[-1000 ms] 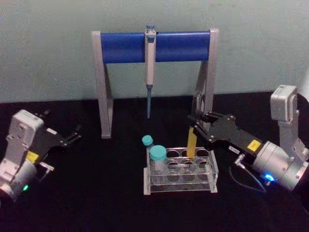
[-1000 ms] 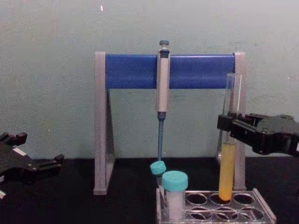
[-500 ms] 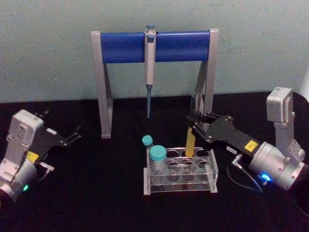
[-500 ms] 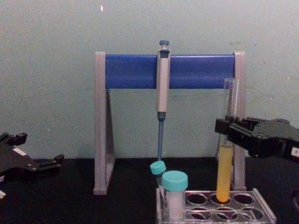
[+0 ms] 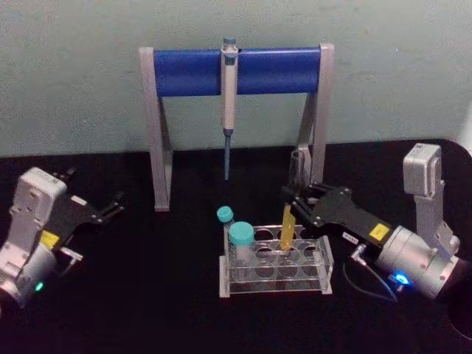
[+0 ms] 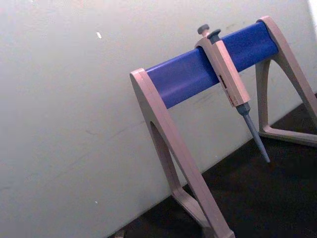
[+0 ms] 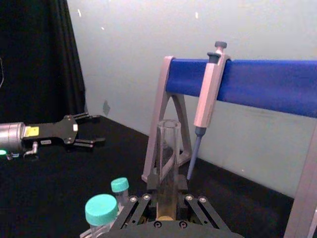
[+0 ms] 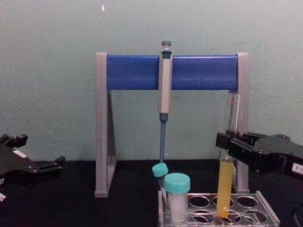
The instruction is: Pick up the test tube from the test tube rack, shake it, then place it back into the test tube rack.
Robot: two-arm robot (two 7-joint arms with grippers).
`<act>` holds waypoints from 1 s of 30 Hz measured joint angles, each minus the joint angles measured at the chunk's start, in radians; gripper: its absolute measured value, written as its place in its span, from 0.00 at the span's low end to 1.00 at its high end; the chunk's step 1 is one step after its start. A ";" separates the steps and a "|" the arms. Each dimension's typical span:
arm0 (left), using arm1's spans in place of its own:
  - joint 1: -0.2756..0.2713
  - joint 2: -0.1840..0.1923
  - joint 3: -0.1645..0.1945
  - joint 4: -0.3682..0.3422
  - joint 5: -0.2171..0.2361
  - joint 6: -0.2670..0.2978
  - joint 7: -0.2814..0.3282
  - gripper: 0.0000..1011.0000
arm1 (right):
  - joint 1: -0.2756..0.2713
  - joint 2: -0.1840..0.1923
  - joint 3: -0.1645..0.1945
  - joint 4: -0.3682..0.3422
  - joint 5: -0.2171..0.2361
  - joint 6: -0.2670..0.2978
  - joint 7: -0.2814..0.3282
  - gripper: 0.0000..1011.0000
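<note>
Chest view: right claw clamps the test tube, bottom in rack.

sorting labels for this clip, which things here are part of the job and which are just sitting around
In the job: test tube, test tube rack, right hand gripping the tube.
Just there: pipette, pipette stand, teal-capped vials, left hand parked at the left.
</note>
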 joint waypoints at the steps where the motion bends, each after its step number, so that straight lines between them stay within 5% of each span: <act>1: 0.000 0.000 0.000 0.000 0.000 0.000 0.000 1.00 | 0.000 -0.001 -0.001 0.004 0.000 0.001 0.000 0.22; 30: 0.000 0.000 0.000 0.000 0.000 0.000 0.000 1.00 | -0.001 -0.017 -0.012 0.051 -0.039 0.003 -0.018 0.22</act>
